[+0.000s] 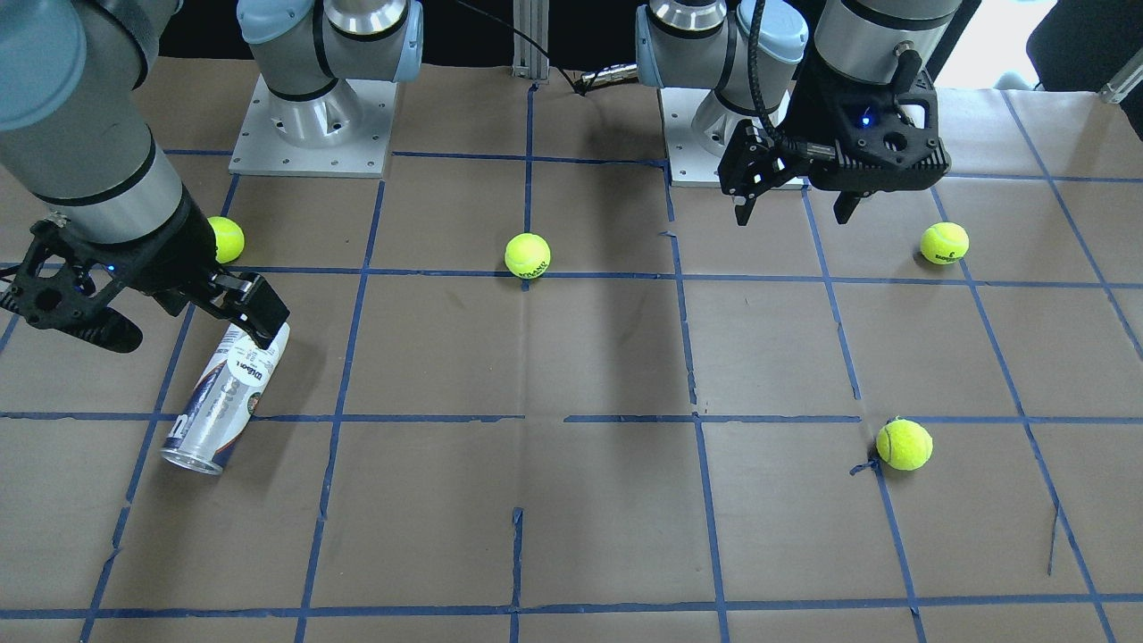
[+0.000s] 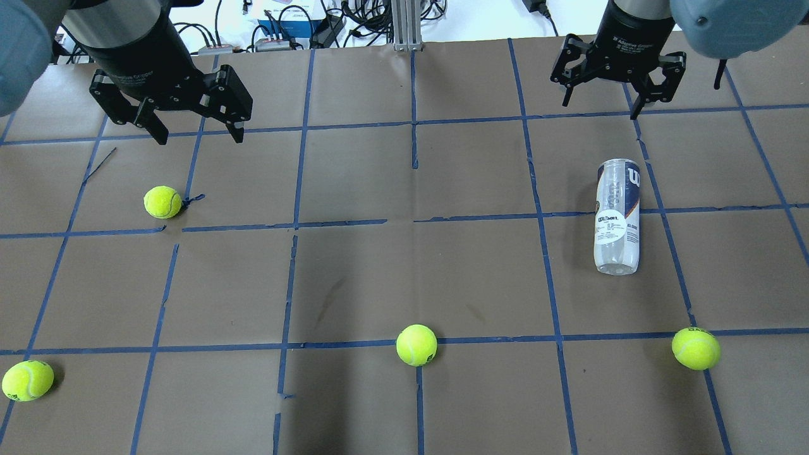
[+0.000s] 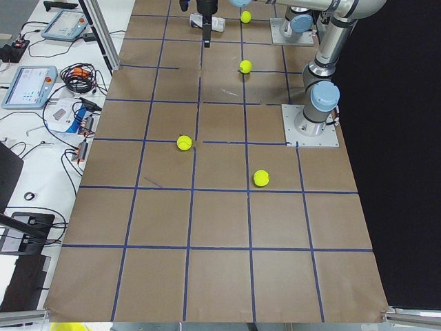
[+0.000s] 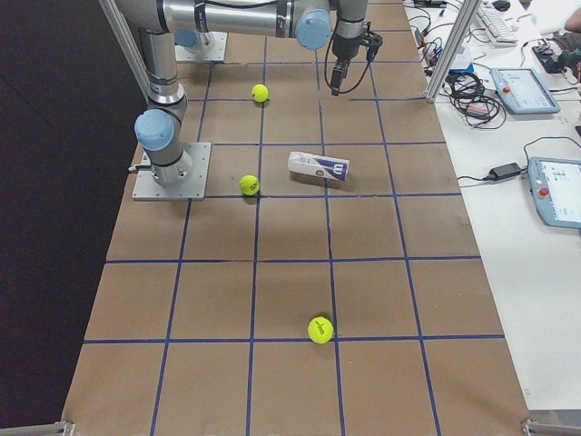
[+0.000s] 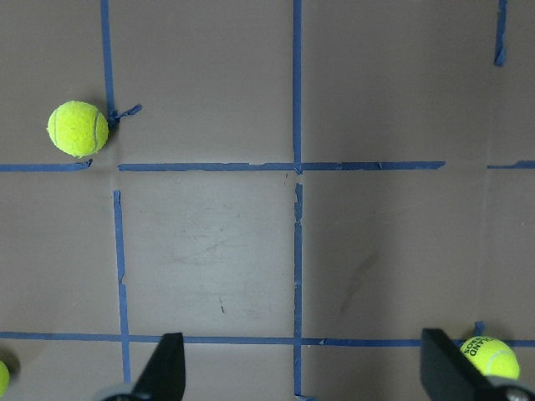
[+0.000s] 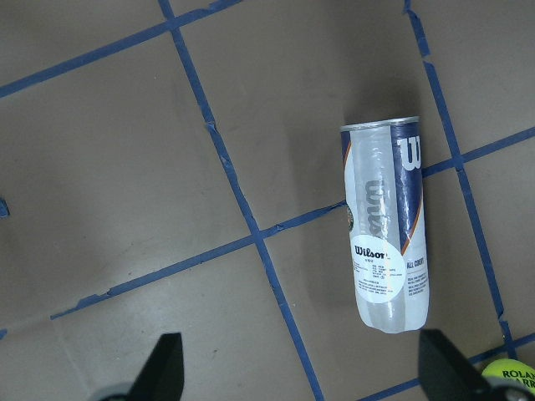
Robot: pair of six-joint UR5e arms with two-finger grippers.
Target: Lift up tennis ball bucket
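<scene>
The tennis ball bucket [image 2: 617, 218] is a clear can with a white and navy Wilson label. It lies on its side on the brown paper, on the robot's right, with its metal-rimmed mouth pointing away from the robot. It also shows in the front view [image 1: 223, 402], the right wrist view [image 6: 386, 259] and the right side view [image 4: 320, 166]. My right gripper [image 2: 600, 107] is open and empty, up in the air above the can and not touching it; it also shows in the front view [image 1: 179, 326]. My left gripper [image 2: 189, 126] is open and empty, far from the can.
Several yellow-green tennis balls lie loose on the paper: one near the left gripper [image 2: 162, 202], one in the near middle [image 2: 416, 345], one just nearer than the can [image 2: 696, 348], one at the near left [image 2: 27, 380]. Blue tape lines grid the table.
</scene>
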